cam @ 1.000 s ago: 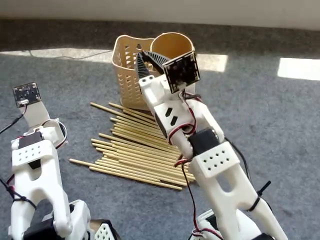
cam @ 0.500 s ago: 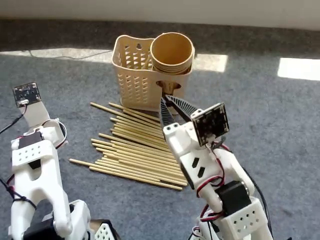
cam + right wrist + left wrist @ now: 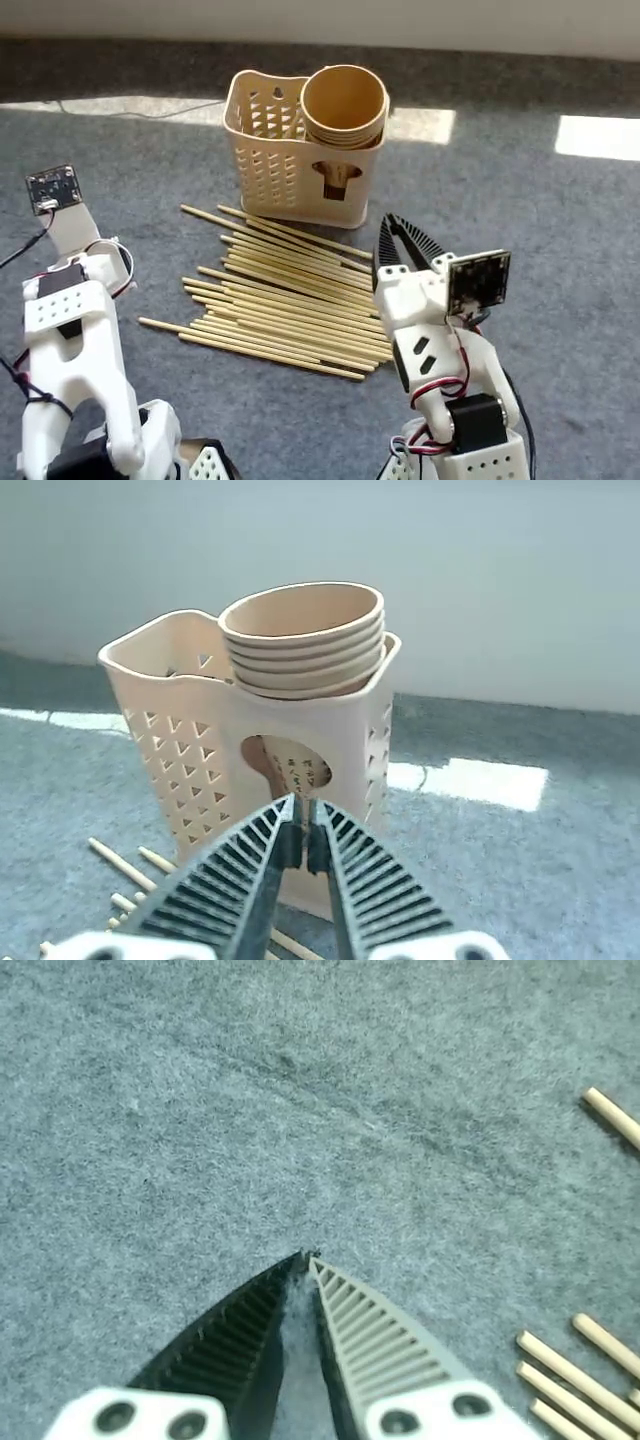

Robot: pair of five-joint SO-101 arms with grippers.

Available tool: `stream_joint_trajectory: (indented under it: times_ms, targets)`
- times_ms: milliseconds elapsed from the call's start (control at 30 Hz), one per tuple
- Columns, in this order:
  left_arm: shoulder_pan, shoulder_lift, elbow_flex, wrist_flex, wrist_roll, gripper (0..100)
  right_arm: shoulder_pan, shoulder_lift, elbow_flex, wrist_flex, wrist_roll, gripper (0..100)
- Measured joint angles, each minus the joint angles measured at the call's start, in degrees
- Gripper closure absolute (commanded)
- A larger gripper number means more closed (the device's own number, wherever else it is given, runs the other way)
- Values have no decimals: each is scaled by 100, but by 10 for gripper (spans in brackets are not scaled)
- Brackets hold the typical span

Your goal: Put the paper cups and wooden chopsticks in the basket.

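Observation:
A stack of paper cups (image 3: 343, 100) stands upright in the right end of the cream basket (image 3: 268, 160). In the right wrist view the cups (image 3: 304, 635) rise above the basket's rim (image 3: 150, 645). Many wooden chopsticks (image 3: 280, 300) lie in a loose pile on the carpet in front of the basket. My right gripper (image 3: 389, 221) is shut and empty, hovering just right of the pile and short of the basket's front. My left gripper (image 3: 306, 1256) is shut and empty, pointing down at bare carpet left of the pile, with chopstick ends (image 3: 568, 1369) at the side.
Grey carpet (image 3: 560, 240) covers the floor, open to the right of the basket. A pale wall (image 3: 480, 560) runs behind the basket. The left arm's body (image 3: 70, 330) stands at the near left.
My right gripper pulled back from the basket's rim toward the near side and lowered, leaving the cup stack in the basket. The left arm has kept still.

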Motion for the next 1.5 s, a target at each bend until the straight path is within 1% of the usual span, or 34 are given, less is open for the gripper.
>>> stream_joint_trajectory:
  times_ms: [200,333,467,600,700,767,833,1067,1167,1300,1400,1500]
  targets:
    - [9,0,18,-44,0,992,431,-809,703,0,-484,972]
    - [9,0,18,-158,0,992,897,-844,967,0,-765,972]
    - [158,0,18,-158,0,992,1345,-853,1204,0,-1046,972]
    - [343,-88,18,-158,0,992,1741,-853,1292,0,-1099,972]
    - [554,-536,18,-132,0,992,2101,-853,1301,0,-1099,972]
    - [774,-976,18,105,-53,992,2286,-853,1354,0,-1108,972]
    - [1081,-1512,18,448,-316,992,2330,-853,1477,0,-1108,972]
    - [2708,-3288,18,1547,-1538,992,2321,-853,1582,0,-1108,972]
    - [3262,-3455,18,1908,-1916,992,2321,-853,1582,0,-1108,972]
    - [3780,-3437,18,2303,-2409,988,2321,-853,1582,0,-1108,972]
    - [4105,-3314,18,2497,-2620,965,2365,-853,1582,0,-1108,972]
    - [4536,-3121,18,2716,-2796,964,2382,-853,1582,0,-1108,972]
